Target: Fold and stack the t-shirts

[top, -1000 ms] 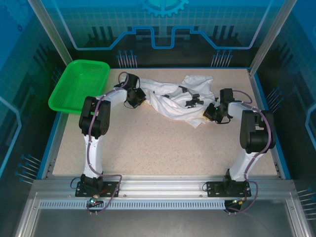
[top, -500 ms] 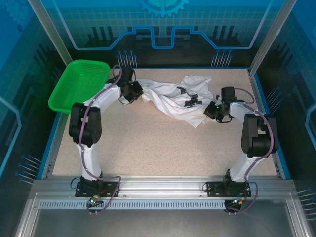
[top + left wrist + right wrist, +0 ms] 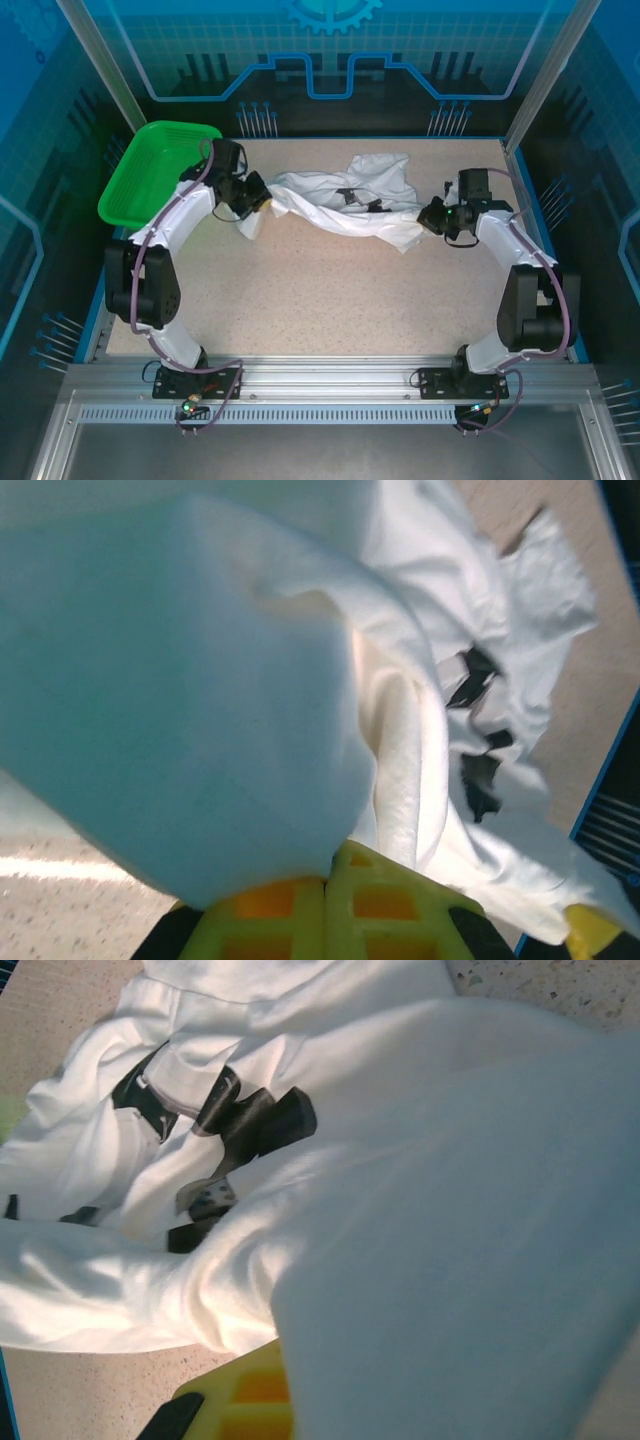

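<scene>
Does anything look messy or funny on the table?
Yes. The t-shirts are a crumpled, twisted bundle across the far side of the table, not flat. They hang between the left jaws and right jaws, which are both shut on the cloth. The green basket sits crooked at the far left corner and seems to poke past the table edge.

Two matching arms on show: left arm and right arm, both smooth white shells broken up by chunky black joint housings. Purple-grey cables loop along each one, up from black base plates bolted at the near edge of the bench. Left claw and right claw are black, and the right wrist possibly carries a small green light. Up close, the fingers are yellow gridded plastic.
</scene>
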Controlling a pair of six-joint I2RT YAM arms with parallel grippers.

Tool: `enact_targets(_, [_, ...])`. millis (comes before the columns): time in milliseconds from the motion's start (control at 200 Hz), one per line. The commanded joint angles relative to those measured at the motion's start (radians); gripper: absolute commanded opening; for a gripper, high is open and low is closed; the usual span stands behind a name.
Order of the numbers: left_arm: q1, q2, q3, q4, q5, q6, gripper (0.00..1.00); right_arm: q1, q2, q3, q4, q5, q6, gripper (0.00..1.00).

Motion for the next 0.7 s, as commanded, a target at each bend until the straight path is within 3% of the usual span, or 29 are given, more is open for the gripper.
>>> enact_targets(0, [0.003,-0.009,-0.085,-0.013,0.095,0.036,0.04,0.017,-0.023,-0.003,-0.062,0.010,-0.033,0.00])
enact_targets(135, [-0.007,0.077,-0.108,0.037,0.121,-0.009,0.05,0.021,0.012,0.008,-0.072,0.029,-0.046,0.00])
enact_targets(310, [-0.047,0.201,-0.013,0.028,0.101,-0.027,0.16,0.025,0.092,0.044,-0.065,0.056,-0.057,0.00])
enact_targets(500, [-0.066,0.288,0.062,-0.011,0.066,-0.023,0.43,0.026,0.136,0.037,-0.032,0.066,-0.058,0.00])
enact_targets(640, [-0.068,0.199,0.023,-0.016,-0.035,-0.020,0.66,0.025,0.148,0.022,-0.012,0.073,-0.067,0.00])
enact_targets(695, [-0.075,0.141,-0.002,-0.017,-0.080,-0.014,0.70,0.025,0.152,0.013,0.000,0.067,-0.063,0.00])
